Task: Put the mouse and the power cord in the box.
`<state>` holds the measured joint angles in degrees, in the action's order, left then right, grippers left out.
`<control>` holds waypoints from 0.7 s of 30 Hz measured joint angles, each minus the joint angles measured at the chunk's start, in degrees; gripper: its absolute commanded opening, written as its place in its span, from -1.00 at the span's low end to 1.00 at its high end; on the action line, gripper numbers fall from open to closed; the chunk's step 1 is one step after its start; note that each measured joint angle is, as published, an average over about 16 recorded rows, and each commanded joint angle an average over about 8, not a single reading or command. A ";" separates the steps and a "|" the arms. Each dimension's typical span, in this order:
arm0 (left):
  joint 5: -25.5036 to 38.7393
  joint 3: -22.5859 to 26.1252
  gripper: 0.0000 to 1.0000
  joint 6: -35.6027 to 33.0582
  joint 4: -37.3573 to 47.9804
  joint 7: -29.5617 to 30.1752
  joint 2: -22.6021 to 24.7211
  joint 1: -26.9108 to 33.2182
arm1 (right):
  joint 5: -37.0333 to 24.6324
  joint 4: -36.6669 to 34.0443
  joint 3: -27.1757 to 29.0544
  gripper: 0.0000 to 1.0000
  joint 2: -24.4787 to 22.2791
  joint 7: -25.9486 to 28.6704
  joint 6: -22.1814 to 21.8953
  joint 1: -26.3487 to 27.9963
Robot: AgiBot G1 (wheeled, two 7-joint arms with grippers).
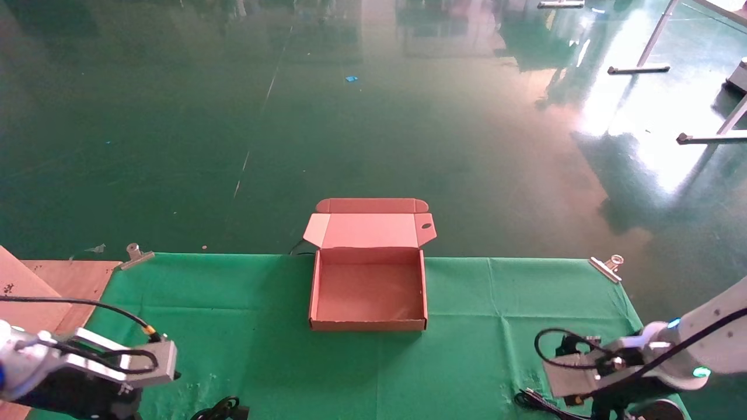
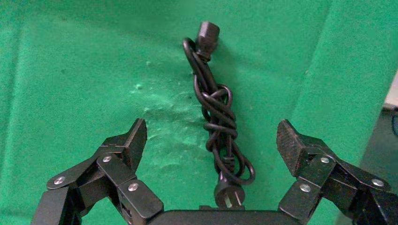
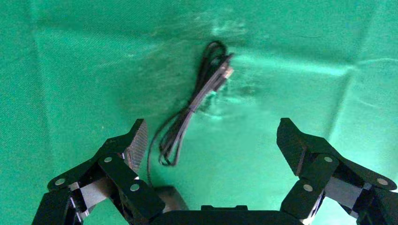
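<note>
Box [image 1: 368,291] sits empty with lid back; left hand [image 2: 211,140], fingers spread, hovers over power cord [image 2: 217,117] and must descend; right hand [image 3: 211,140] likewise spread.

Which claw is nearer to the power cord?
Left. The left claw hovers open directly over the power cord; the right claw is across the table, over the mouse's wire.

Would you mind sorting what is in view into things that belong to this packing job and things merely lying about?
Belonging to the job:
- the box, open and empty
- the power cord, under the left gripper
- the mouse's wire, under the right gripper

Lying about:
- two metal clips on the green cloth's far corners
- wooden board
</note>
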<state>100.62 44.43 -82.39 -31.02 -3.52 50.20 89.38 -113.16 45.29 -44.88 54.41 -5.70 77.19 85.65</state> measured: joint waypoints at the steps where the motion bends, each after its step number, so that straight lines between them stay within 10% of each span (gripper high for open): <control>1: 0.46 0.23 1.00 0.45 0.97 -0.32 0.45 0.10 | -0.37 -1.21 -0.19 1.00 0.39 -0.56 -0.52 -0.03; 21: 4.04 1.94 1.00 8.78 17.11 -5.43 7.35 0.91 | -0.63 -20.74 -0.58 1.00 6.30 -12.91 -8.43 0.78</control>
<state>104.66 46.38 -73.61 -13.91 -8.96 57.56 90.29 -113.79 24.56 -45.46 60.71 -18.61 68.76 86.42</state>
